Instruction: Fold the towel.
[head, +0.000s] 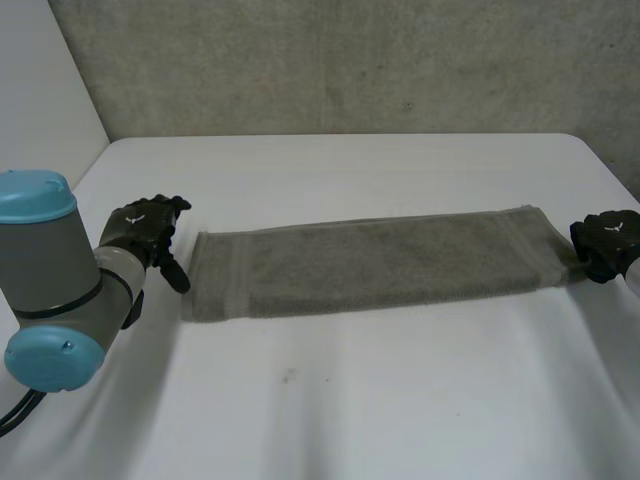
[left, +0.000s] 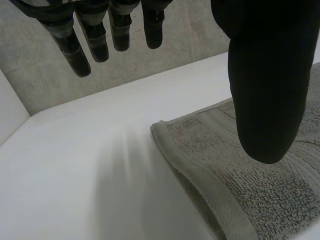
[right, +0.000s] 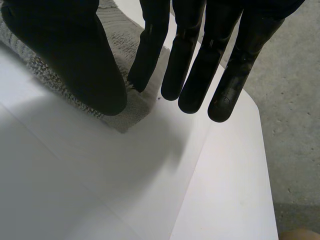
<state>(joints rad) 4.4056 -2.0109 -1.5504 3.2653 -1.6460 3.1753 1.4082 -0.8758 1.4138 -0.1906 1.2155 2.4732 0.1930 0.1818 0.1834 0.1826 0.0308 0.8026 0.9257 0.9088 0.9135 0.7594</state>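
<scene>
1. The towel (head: 365, 262) lies flat on the white counter (head: 350, 400) as a long narrow strip, stretched between the two arms.
2. The right robot hand (head: 605, 240) is at the strip's right end. Its thumb and one finger pinch the towel's corner there, and its other fingers are straight.
3. The left robot hand (head: 145, 232) hangs just beside the left end with its fingers spread and relaxed, holding nothing. Its thumb (left: 267, 90) hangs over the cloth near that corner.
4. I judge the step in hand to be pulling the towel to the right by its right end, with the right hand alone.
5. The next move calls for the right robot hand to lift and pull its own corner further right.
</scene>
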